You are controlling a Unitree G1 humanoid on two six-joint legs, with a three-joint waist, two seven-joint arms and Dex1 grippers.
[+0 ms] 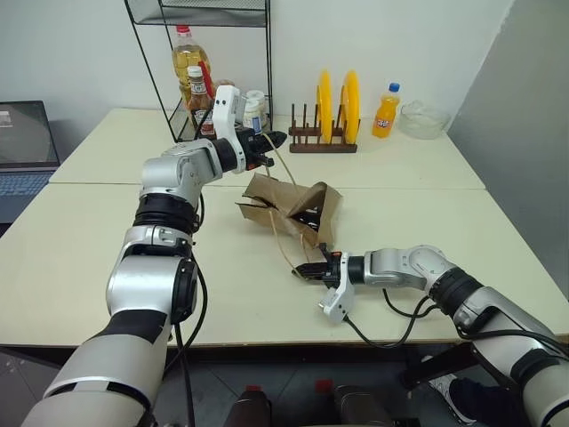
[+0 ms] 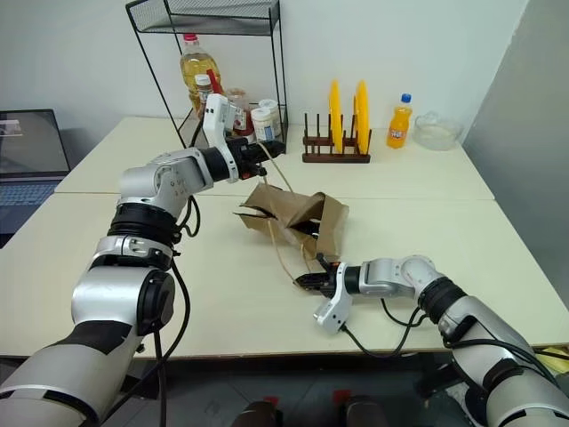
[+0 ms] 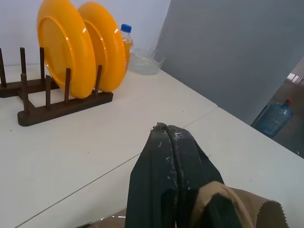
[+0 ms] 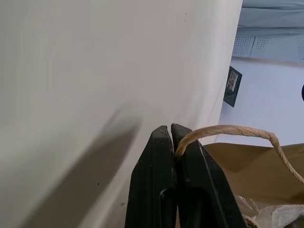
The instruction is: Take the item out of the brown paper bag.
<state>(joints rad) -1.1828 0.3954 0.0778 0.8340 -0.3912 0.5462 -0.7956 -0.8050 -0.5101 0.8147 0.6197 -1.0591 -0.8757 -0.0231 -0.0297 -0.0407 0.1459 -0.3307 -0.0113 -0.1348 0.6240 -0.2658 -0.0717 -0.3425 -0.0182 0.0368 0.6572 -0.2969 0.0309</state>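
Both grippers are pinched shut on the bag's cord handles: the left gripper point(image 1: 277, 140) holds one loop up and away toward the wire shelf point(image 1: 200, 62), while the right gripper point(image 1: 300, 271) clamps the other loop low, near the table's point(image 1: 427, 213) front edge. Pulling the handles apart like this looks meant to spread the mouth of the bag point(image 1: 293, 209), which lies crumpled on its side between them. Something dark shows inside the opening, probably the bottle point(image 1: 308, 216), though I cannot tell for sure.

Head stereo pair looks down over table point(image 1: 391, 182); wrist cameras close along own fingers.
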